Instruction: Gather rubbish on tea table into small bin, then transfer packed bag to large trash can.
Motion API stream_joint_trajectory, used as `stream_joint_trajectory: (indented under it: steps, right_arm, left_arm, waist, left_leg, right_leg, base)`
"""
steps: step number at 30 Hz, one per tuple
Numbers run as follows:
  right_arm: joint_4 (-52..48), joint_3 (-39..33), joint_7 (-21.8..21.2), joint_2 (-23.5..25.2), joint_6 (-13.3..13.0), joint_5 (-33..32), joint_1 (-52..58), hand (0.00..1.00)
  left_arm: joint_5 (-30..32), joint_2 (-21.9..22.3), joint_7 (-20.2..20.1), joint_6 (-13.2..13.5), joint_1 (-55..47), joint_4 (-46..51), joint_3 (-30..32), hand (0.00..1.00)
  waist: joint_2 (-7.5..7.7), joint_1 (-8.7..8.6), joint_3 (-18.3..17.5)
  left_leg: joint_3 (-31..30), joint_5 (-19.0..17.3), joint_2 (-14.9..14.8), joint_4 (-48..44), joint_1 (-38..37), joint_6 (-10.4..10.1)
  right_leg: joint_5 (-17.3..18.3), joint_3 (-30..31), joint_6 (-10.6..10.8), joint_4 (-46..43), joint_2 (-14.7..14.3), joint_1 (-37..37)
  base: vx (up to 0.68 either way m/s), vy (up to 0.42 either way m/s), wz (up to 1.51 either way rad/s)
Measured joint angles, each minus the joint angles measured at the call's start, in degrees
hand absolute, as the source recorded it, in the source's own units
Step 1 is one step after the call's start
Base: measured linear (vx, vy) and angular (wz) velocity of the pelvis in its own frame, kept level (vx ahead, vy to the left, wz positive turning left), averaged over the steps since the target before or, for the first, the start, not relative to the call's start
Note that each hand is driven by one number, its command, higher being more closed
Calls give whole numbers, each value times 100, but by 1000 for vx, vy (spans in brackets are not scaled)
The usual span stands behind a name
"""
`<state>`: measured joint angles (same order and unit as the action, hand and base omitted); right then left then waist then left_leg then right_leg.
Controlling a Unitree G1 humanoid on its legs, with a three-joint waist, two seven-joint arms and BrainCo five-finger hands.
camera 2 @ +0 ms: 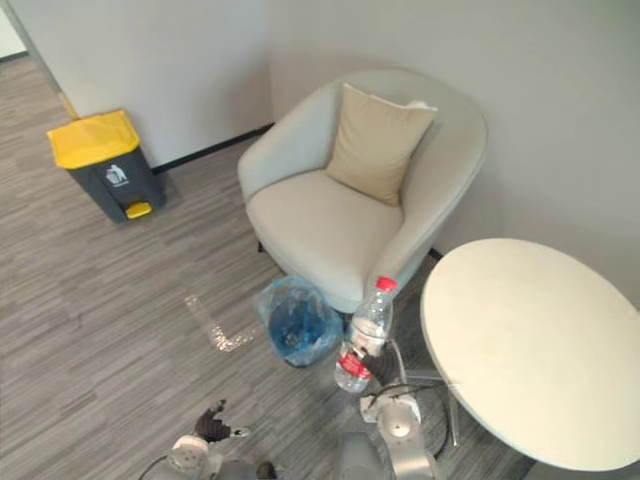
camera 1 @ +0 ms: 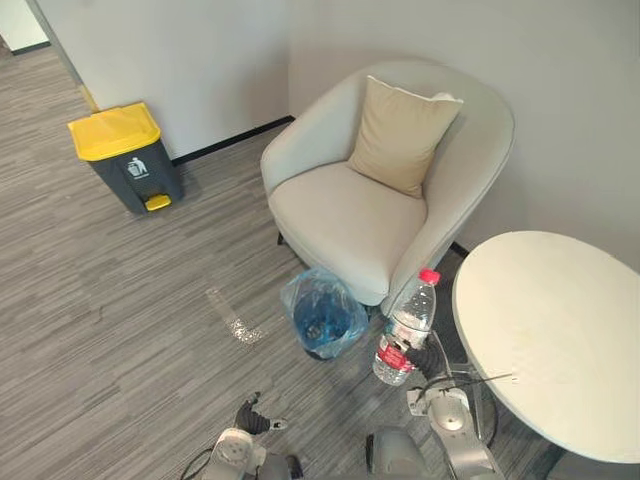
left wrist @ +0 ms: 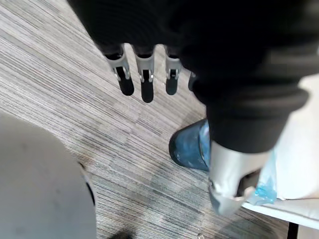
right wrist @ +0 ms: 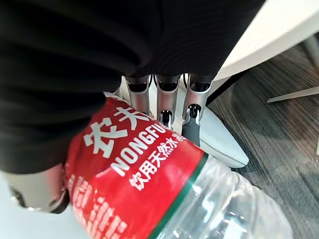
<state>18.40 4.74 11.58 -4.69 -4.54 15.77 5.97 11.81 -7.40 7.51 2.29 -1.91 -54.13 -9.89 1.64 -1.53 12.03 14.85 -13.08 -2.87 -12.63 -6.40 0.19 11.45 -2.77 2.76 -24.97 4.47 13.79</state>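
Clear plastic water bottle (camera 1: 407, 322), red-capped, gripped by curled right hand (camera 1: 427, 361) beside blue-bagged small bin (camera 1: 303, 303); left hand (left wrist: 146, 79) fingers straight.

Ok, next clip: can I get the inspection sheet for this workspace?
Surface: round white tea table, nothing seen on its visible top.
Job's things: water bottle with red cap and label; small bin lined with a blue bag, by the armchair; large trash can, yellow lid closed.
Clutter: pale L-shaped mark on the floor.
Hands: right hand curled round the bottle; left hand open, holding nothing.
Cables: thin dark ones at the robot's wrists.
Surroundings: armchair with cushion.
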Motion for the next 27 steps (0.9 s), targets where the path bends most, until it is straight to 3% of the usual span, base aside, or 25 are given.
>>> stream_joint_trajectory:
  steps: [1,2,4,6,8,13,15,16,17,18,21,27]
  right_arm:
    - [2,-2,0,3,0,-1,12,100]
    - [-2,-9,-1,-10,-1,-1,38,100]
    - [34,-33,4,-264,49,-4,-18,100]
    - [32,-69,-6,-375,53,-4,-40,100]
    - [29,-196,-9,-367,55,-7,17,100]
    - [24,-178,4,-261,47,-13,56,100]
    - [-18,-195,35,-235,47,-16,51,100]
    - [-18,-200,36,-240,48,-18,47,100]
    - [-29,-200,37,-267,47,-21,47,100]
    - [-5,-228,38,-276,63,-20,45,100]
    - [-7,-116,23,-229,57,-4,63,100]
    - [31,111,-6,-236,56,3,-83,100]
  left_arm:
    - [0,-27,-2,1,-1,-5,1,0]
    - [18,-53,-12,-1,4,-34,16,0]
    - [79,238,-16,-3,49,-171,163,0]
    - [123,339,-2,-16,45,-209,219,0]
    - [163,343,-7,-14,51,-242,218,0]
    - [169,372,-8,-11,108,-112,214,0]
    - [157,388,-6,-13,98,-73,217,0]
    - [158,385,0,-14,92,-51,218,0]
    - [161,386,0,-13,86,-39,186,0]
    - [149,378,4,-13,108,-27,189,0]
    - [167,271,-5,-12,121,-45,143,0]
    - [194,166,8,-10,127,-42,108,0]
  waist:
    - [49,0,-26]
    - [248,0,-101]
    - [-239,-26,-65]
    - [-462,-36,-78]
    - [-464,-87,-71]
    - [-347,47,13]
    - [-396,71,12]
    - [-398,85,12]
    - [-481,92,1]
    - [-486,122,33]
    - [-362,144,30]
    - [-352,155,43]
  left_leg:
    - [-33,8,49,13,-6,-13]
    - [-185,-43,234,46,-31,-114]
    - [-522,-108,-8,84,-76,-253]
    - [-707,-122,-132,163,-93,-305]
    - [-800,-114,-269,32,-79,-375]
    - [-760,-179,-598,-2052,628,-561]
    - [-752,-506,-596,-1694,763,-449]
    - [-765,-502,-581,-1446,788,-429]
    - [-774,-127,-596,-727,803,-473]
    - [-732,15,-545,-559,713,-605]
    - [-601,52,-325,-310,620,-536]
    - [-599,78,-169,-216,636,-492]
  right_leg:
    - [-303,18,-34,352,7,3]
    - [-1197,160,-166,812,76,28]
    - [-1102,-3,-190,863,-81,-154]
    - [-1088,-151,-200,1141,-202,-322]
    - [-1005,-326,-263,1287,-290,-544]
    - [-856,-400,-314,1754,-350,-1198]
    - [-902,-324,-360,1859,-318,-1318]
    - [-917,-308,-333,1843,-303,-1318]
    - [-966,-300,-231,1809,-324,-1305]
    - [-978,-151,-117,1812,-330,-1327]
    - [-1020,-52,-1,1942,-141,-1325]
    - [-796,-45,86,1573,7,-1048]
  base:
    - [277,-133,33]
    - [272,-132,28]
    - [281,-129,30]
    - [179,-85,29]
    - [163,-101,50]
    - [74,-31,12]
    - [87,100,-11]
    - [75,139,-19]
    - [86,184,-34]
    - [93,179,-30]
    - [78,155,-14]
    - [75,63,1]
